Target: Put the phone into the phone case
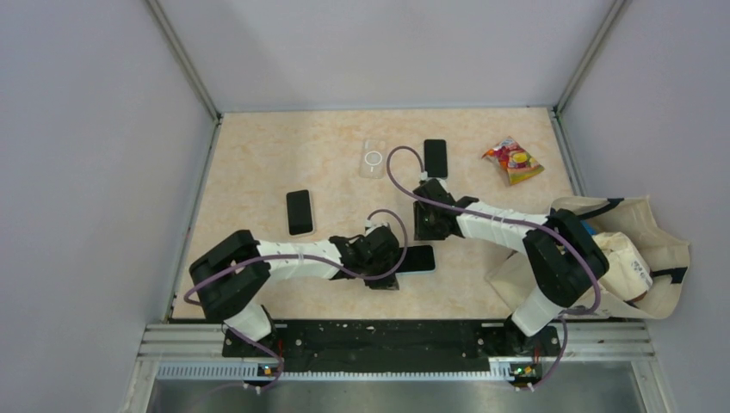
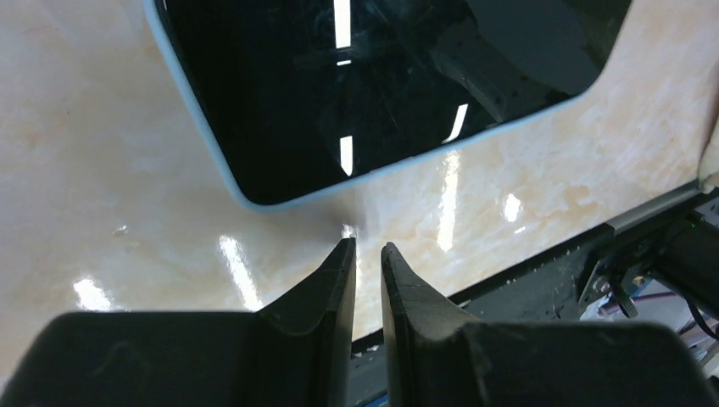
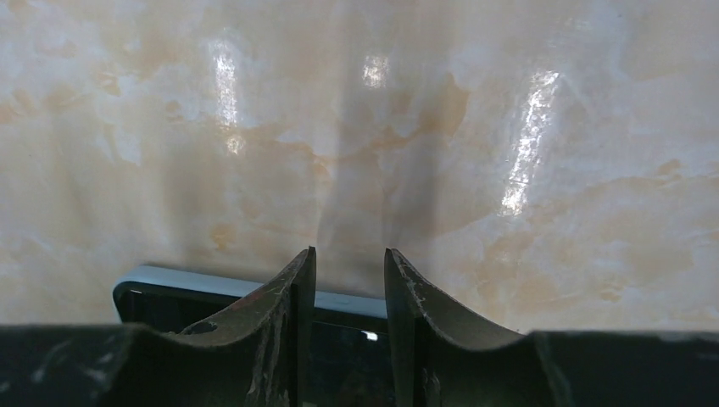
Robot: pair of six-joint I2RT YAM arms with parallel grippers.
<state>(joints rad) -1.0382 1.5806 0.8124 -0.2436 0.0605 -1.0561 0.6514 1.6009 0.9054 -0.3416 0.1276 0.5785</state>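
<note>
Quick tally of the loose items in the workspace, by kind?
Phones: 3
Clear phone case: 1
Snack packet: 1
Cloth bag: 1
Total: 6

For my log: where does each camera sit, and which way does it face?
Top external: above and behind the arms, looking down on the table; both show.
Left wrist: on the left arm, looking past the left pincer at the blue-rimmed phone.
Right wrist: on the right arm, looking past the right pincer at bare table; a phone edge shows at bottom.
Shared: top and left wrist both show the blue-rimmed phone.
</note>
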